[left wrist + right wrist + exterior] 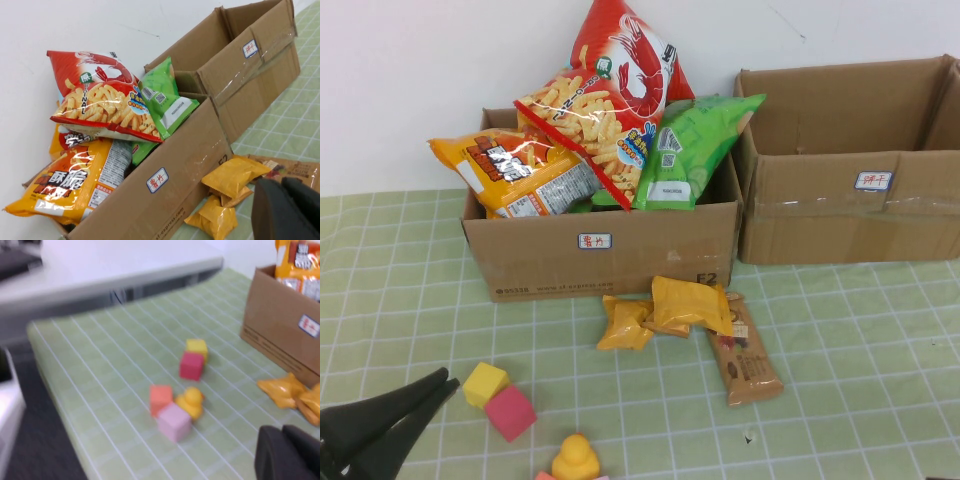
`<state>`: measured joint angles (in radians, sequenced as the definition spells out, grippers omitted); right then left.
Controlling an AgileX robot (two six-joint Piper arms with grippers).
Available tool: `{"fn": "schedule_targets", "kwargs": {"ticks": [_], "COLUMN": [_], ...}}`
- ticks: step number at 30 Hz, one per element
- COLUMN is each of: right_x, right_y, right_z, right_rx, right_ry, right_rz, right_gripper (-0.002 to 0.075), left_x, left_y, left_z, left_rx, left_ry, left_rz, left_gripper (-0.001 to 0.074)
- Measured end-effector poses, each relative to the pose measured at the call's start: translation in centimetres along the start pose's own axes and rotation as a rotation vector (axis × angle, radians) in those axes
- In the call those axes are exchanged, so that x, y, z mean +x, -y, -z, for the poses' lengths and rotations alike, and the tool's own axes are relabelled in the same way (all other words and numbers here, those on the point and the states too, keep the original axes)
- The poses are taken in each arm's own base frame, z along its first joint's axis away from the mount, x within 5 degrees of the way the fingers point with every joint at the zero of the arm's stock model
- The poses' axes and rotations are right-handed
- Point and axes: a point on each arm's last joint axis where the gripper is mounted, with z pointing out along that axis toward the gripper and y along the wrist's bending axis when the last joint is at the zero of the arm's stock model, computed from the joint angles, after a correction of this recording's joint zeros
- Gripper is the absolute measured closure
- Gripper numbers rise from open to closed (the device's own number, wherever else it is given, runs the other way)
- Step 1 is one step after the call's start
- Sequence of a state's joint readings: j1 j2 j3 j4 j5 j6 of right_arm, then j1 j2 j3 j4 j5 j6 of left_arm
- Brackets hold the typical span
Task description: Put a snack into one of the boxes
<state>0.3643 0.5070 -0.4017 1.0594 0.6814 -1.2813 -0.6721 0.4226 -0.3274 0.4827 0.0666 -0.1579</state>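
Yellow packets (665, 310) and a brown bar (745, 355) lie loose at 6 o'clock of the full box (610, 255); the empty box (850, 215) sits at its 3 o'clock. Likely still the approach step — left gripper (440, 385) at 8 o'clock, right gripper (287, 432) off the high view, both with fingers together and empty. Next: part the fingers over a packet.

Two brown corrugated cartons, tops open, white handwritten labels in front: left box (610, 250) piled with chip bags (595, 125); right box (850, 190) beside it, contents unseen; small snack packets (680, 310) lying just before the left one.
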Motion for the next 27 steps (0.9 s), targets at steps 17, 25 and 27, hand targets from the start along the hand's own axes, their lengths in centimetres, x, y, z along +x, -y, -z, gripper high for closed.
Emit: {"fn": "schedule_targets", "kwargs": {"ticks": [17,25,27], "right_x": [-1.2,-1.2,-1.2], "right_y": [1.3,1.3,1.3], "right_z": [-0.1,-0.1,-0.1], "right_rx": [0.115,0.113,0.111], "right_ry": [0.136,0.136,0.136], "right_rz": [-0.155,-0.159,-0.159], "right_gripper": [0.0728,0.0728,0.0728], "left_x": [0.0,0.0,0.0], "left_y": [0.0,0.0,0.0], "left_z": [0.0,0.0,0.0], "left_rx": [0.000,0.000,0.000], "left_ry": [0.003,0.003,0.003], "left_rz": [-0.005,-0.001,-0.001], "left_gripper": [0.0736,0.0736,0.0736]}}
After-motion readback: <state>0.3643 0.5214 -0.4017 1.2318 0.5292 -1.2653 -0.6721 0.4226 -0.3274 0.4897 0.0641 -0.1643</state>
